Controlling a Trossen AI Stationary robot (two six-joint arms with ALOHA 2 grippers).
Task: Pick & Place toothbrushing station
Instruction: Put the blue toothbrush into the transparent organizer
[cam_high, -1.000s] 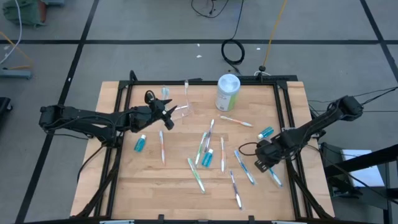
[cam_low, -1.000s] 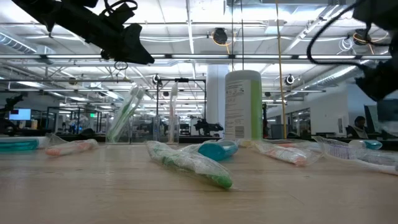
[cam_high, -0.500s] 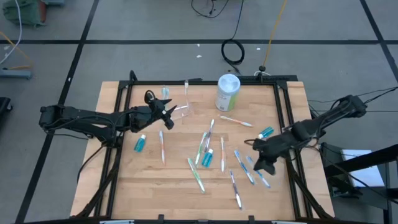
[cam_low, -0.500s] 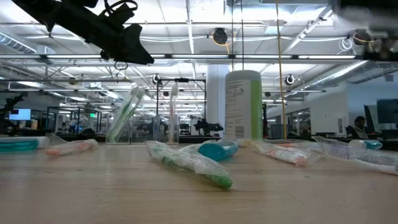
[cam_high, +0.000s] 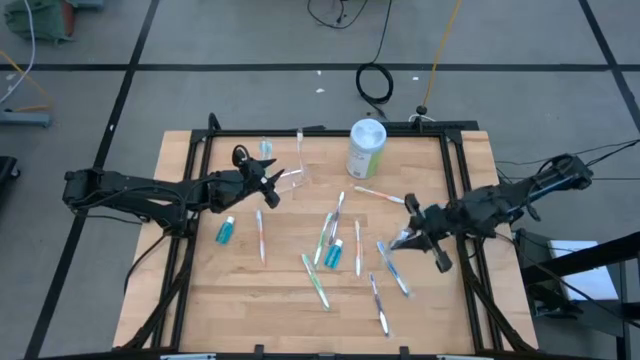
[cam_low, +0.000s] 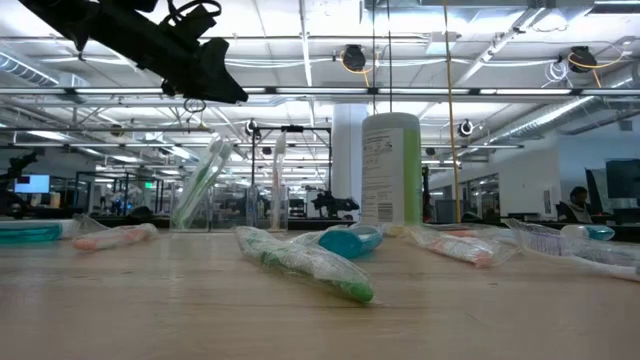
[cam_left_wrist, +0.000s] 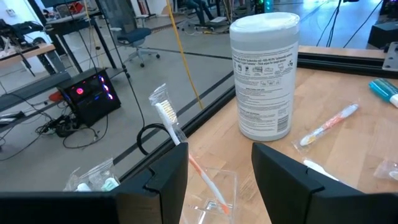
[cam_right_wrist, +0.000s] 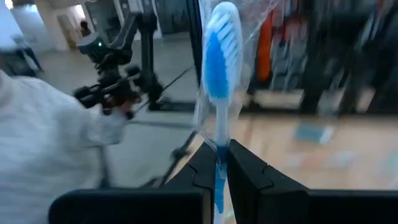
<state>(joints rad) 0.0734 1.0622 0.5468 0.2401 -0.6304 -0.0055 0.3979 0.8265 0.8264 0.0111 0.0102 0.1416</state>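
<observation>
Canister (cam_left_wrist: 264, 74) label has fine print, too small to read.

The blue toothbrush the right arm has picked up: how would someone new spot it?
Find the pale-green canister at the table's far edge, then look toward the right side, where the right end effector is above the boards. The blue toothbrush is pinched in it, wrapped in clear plastic, the only brush off the table.
</observation>
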